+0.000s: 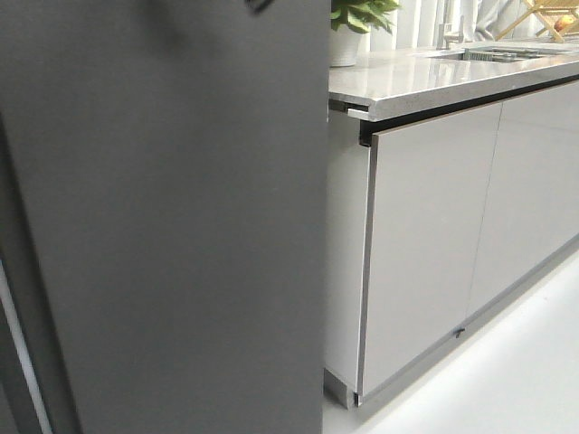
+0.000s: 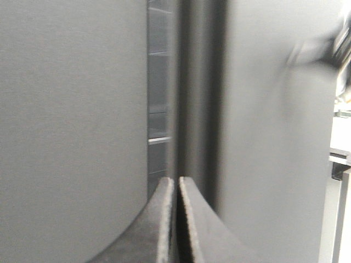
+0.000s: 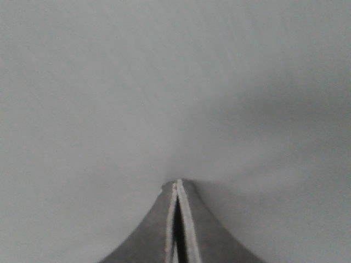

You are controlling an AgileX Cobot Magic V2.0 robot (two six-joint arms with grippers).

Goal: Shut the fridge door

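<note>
The fridge door is a tall matte dark grey panel that fills the left of the front view. In the left wrist view the door stands slightly ajar. A narrow gap beside its edge shows shelf edges inside. My left gripper is shut and empty, with its tips pointing at that gap and the door's edge. My right gripper is shut and empty, with its tips at or very near a flat grey face that fills its view. Neither gripper shows clearly in the front view.
Light grey cabinet fronts stand right of the door under a pale stone worktop. The worktop carries a potted plant and a sink. Another dark grey panel lies on the other side of the gap. White floor lies at the lower right.
</note>
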